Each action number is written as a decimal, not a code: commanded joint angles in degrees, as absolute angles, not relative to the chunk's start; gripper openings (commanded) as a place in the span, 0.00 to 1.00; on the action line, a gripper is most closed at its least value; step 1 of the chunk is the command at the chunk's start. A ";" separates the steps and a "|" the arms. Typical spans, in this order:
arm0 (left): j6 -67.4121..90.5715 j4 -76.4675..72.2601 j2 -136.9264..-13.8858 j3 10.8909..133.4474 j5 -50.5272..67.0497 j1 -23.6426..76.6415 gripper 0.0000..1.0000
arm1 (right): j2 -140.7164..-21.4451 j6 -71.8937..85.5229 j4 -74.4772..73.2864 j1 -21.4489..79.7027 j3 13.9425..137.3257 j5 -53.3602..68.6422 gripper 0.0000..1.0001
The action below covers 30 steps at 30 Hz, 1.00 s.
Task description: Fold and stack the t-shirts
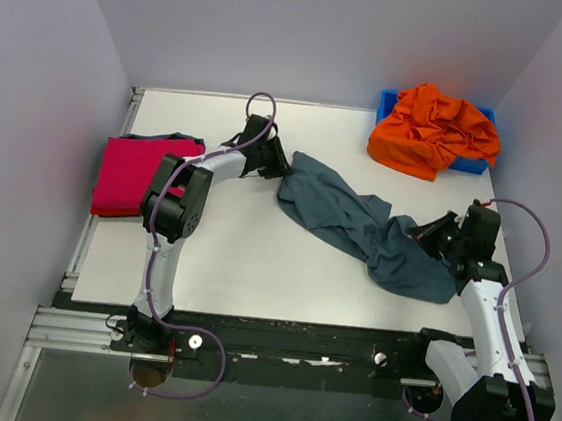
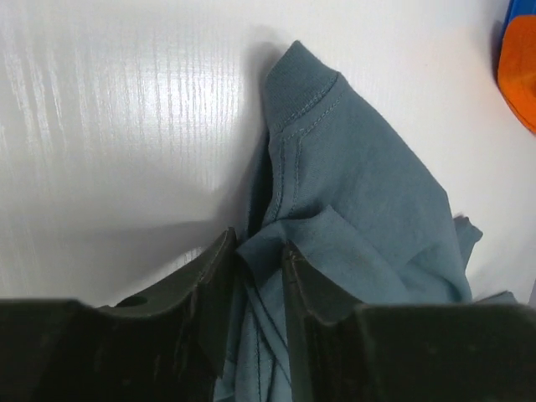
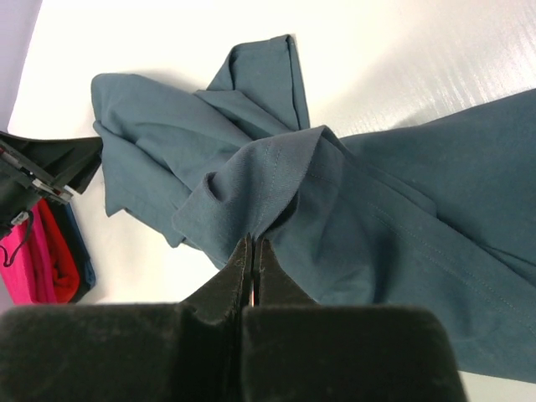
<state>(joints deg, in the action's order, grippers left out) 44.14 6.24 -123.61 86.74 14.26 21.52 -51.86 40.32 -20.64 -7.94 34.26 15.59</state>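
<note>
Grey cloth is the job right now. The grey shirt (image 1: 360, 224) lies bunched in a long strip on the table (image 1: 255, 268), nearer the arms than the bin (image 1: 386, 101) and off to its left. The right gripper (image 3: 252, 247) is squeezed tight on a small pinch of the shirt, at the end closer to the bin. The left gripper (image 2: 258, 249) is at the end farther from the bin. Its jaws are half way in with a fold between them, and I cannot tell if they truly grip it.

If they don't, the fold may slip out when the arms pull, and the shirt would flop into a heap. The right pinch is thin, so a hard tug could pull it free too. Either gripper may hold more than one layer, and then the shirt won't spread flat.

The orange shirt (image 1: 430, 131) is heaped in the bin. The red shirt (image 1: 129, 174) lies folded, far left of the bin.
</note>
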 commanded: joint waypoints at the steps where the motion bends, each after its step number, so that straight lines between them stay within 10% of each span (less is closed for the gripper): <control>1: 46.67 2.11 -123.31 87.37 17.75 21.18 0.32 | -51.85 40.17 -19.69 -8.17 35.60 16.35 0.01; 6: 47.46 -1.22 -121.64 85.26 18.90 21.18 0.00 | -52.73 39.81 -19.60 -8.09 35.33 16.61 0.01; 13: 45.09 -0.44 -117.78 82.71 15.83 21.18 0.00 | -55.28 38.23 -19.42 -8.09 35.77 14.77 0.03; 20: 43.59 -0.09 -116.37 82.71 15.20 21.36 0.17 | -59.68 38.49 -19.08 -8.09 37.18 15.11 0.41; 30: 43.51 1.41 -118.30 84.73 16.43 21.45 0.20 | -62.40 40.34 -16.00 -8.09 37.09 14.77 0.44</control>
<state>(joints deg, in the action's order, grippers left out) 44.34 0.93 -118.19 83.05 16.27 21.39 -61.08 39.40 -18.20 -7.94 35.73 15.35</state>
